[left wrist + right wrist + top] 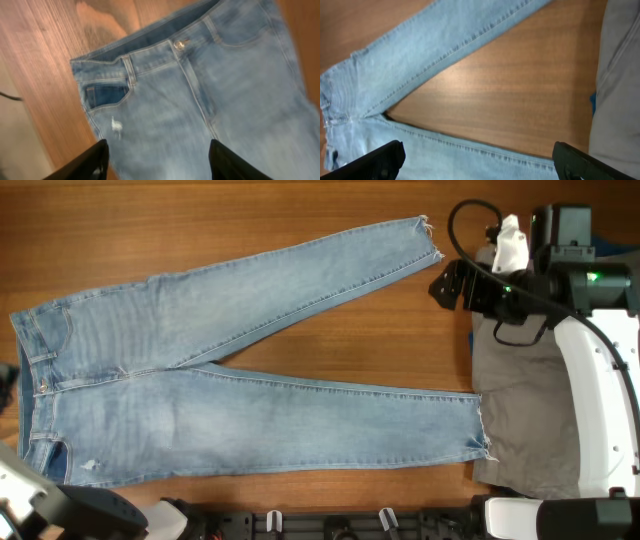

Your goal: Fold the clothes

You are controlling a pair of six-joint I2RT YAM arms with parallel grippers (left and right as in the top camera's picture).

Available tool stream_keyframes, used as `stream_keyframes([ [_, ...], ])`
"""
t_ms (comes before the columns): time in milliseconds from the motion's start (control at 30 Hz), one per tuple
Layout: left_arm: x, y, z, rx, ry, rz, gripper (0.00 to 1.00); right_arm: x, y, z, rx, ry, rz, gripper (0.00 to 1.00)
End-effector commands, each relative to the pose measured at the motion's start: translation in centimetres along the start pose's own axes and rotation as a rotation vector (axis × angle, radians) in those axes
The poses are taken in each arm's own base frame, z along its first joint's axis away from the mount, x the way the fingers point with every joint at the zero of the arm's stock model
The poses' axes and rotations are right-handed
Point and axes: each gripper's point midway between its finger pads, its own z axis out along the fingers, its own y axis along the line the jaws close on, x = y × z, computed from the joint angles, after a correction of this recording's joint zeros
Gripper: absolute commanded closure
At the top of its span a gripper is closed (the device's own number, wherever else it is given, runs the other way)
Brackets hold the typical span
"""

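The jeans (200, 380) lie flat and face up on the wooden table (200, 230). They are soft, faded, pale blue denim, and the two long legs open from the crotch in a narrow V with bare, streaky wood grain between them. Both hems (430, 240) end in ragged white fringe.

My left claw (157, 162) hangs over the waist end of the jeans. Its two dark fingers are spread wide and hold nothing. Between them I see the waistband with its darker inner lining, a round brassy button (180, 45), a stitched belt loop (130, 70) and a curved front pocket (107, 94) showing deeper blue inside. Just below the pocket is a small, worn white fleck (116, 127). The button may carry stamping, but it is too blurred to read.

My right claw (477, 160) is near the frayed end of one leg of the jeans, above the wood. Its fingers are also parted and empty. Touching the other leg's hem lie smooth, matte grey trousers (525, 400), folded into a rough oblong.
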Motion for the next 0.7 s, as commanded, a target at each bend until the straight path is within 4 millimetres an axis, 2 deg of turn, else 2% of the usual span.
stream_keyframes([
  [0,3.0,4.0,5.7,-0.077,0.124,-0.140,0.39,2.2,-1.0,1.3,0.011,0.089,0.055,0.01],
  [33,3.5,5.1,7.0,-0.090,0.136,-0.176,0.43,3.3,-1.4,1.9,0.018,0.128,0.072,0.01],
  [67,3.7,7.2,8.5,-0.107,0.137,-0.281,0.57,4.8,-2.1,2.9,0.030,0.176,0.093,0.04],
  [100,3.7,8.1,9.0,-0.113,0.131,-0.323,0.63,5.6,-2.7,3.4,0.047,0.200,0.125,0.04],
  [200,3.2,9.5,9.6,-0.100,0.116,-0.385,0.65,8.9,-4.8,5.1,0.125,0.283,0.233,0.07],
  [233,3.2,9.3,9.7,-0.076,0.120,-0.394,0.64,10.8,-5.6,6.1,0.145,0.329,0.276,0.08],
  [300,2.9,8.1,9.7,-0.001,0.126,-0.396,0.62,14.5,-7.2,7.7,0.190,0.411,0.371,0.17],
  [333,2.7,7.7,9.7,0.023,0.126,-0.395,0.62,15.9,-7.6,8.2,0.202,0.437,0.402,0.24],
  [367,2.5,7.4,9.7,0.042,0.119,-0.393,0.62,18.1,-8.1,8.7,0.221,0.488,0.452,0.34],
  [467,2.0,6.4,9.7,0.100,0.111,-0.365,0.60,21.7,-8.6,8.8,0.246,0.583,0.500,0.40],
  [567,1.8,6.0,9.6,0.123,0.111,-0.366,0.59,24.8,-9.5,9.1,0.301,0.638,0.584,0.34],
  [633,1.7,6.0,9.6,0.125,0.107,-0.365,0.58,26.4,-11.2,9.1,0.408,0.632,0.637,0.34],
  [667,1.6,5.9,9.6,0.128,0.104,-0.365,0.58,26.7,-11.4,9.1,0.422,0.635,0.647,0.34],
])
